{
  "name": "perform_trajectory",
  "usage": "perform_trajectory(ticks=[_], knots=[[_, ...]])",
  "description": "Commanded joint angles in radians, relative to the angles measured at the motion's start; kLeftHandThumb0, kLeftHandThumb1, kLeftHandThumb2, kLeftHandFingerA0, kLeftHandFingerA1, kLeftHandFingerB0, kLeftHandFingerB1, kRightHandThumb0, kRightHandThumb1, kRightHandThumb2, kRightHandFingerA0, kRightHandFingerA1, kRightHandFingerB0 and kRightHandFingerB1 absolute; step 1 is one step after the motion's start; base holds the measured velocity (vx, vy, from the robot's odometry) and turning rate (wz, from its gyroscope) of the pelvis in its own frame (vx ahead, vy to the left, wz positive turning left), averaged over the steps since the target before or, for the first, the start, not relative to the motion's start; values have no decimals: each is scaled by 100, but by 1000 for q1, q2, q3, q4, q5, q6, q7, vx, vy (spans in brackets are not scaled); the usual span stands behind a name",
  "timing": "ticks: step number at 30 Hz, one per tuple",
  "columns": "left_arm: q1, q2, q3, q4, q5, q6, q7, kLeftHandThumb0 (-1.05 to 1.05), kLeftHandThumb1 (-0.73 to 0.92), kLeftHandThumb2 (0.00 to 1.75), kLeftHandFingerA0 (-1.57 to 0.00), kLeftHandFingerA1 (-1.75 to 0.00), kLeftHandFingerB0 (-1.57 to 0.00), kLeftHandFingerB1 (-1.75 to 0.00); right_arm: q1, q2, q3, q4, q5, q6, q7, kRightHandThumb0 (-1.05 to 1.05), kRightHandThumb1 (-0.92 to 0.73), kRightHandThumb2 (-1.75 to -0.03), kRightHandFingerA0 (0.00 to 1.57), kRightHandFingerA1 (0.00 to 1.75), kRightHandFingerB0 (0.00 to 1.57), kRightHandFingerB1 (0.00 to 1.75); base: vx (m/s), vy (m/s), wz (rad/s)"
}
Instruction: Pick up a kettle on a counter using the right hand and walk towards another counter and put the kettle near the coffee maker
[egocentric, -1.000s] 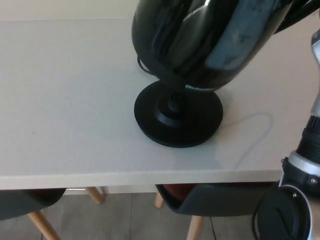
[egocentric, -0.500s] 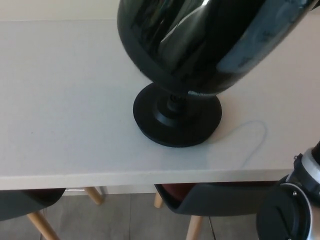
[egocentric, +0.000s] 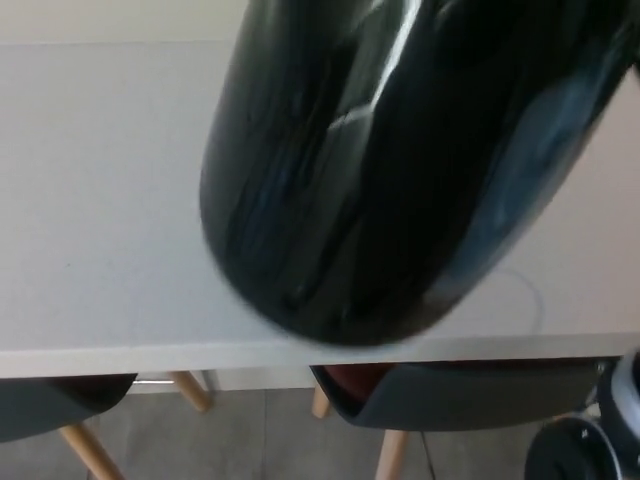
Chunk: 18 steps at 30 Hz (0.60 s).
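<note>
Kettle (egocentric: 400, 170) hangs big and black above the pale counter (egocentric: 100, 200), lifted up. Fingers are hidden, so their grip cannot be told. Next comes walking to the other counter.

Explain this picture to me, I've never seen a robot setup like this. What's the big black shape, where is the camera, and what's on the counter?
The camera sits on the head of a humanoid robot and looks down at the work in front of it. The big glossy black rounded shape filling most of the view is an electric kettle, lifted close to the lens, so it looks huge and blurred. Below it lies a pale, light-grey counter; the kettle hides whatever is under it. Under the counter's front edge you can see dark grey chairs with wooden legs on a tiled floor. The metal-and-black piece at bottom right is part of the robot's right arm. Neither hand itself shows, so the grip is not visible.
</note>
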Motion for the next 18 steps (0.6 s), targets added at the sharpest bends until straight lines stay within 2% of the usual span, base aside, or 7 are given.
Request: perform_trajectory(ticks=[1, 6, 8, 11, 12, 13, 18], knots=[[17, 16, 12, -10, -17, -50, 5, -11, 44, 118, -157, -153, -135, -141, 175, 111, 95, -91, 48, 125, 63, -22, -41, -142, 104, 175, 83, 157, -43, -62, 35], [18, 17, 7, -10, -4, -52, 18, -9, 44, 118, -157, -153, -136, -142, 213, 115, 124, -115, 37, 130, 80, -21, -43, -140, 104, 175, 82, 157, -29, 0, -5], [6, 21, 13, 4, -12, -49, 4, -8, 41, 119, -157, -151, -134, -143, 385, 102, 263, -179, 65, 164, 115, -24, -38, -143, 107, 175, 84, 162, -101, 134, -11], [4, 22, 14, 9, -13, -50, 2, -8, 41, 119, -157, -151, -134, -143, 425, 99, 301, -196, 52, 152, 127, -24, -38, -143, 107, 175, 84, 162, -91, 162, 43], [8, 20, 9, 6, -7, -54, 4, -8, 42, 114, -157, -147, -139, -136, 467, 100, 347, -213, 43, 146, 118, -27, -40, -143, 109, 175, 91, 158, -141, 158, -57], [13, 17, 6, 1, -5, -55, 3, -7, 42, 120, -156, -151, -133, -145, 486, 103, 372, -222, 32, 141, 114, -28, -44, -146, 115, 175, 97, 156, -148, 157, -2], [18, 14, 2, 1, -3, -55, 5, -6, 41, 122, -157, -149, -133, -144, 479, 138, 350, -228, 31, 132, 138, -25, -43, -145, 113, 175, 93, 156, -58, 214, -5]])
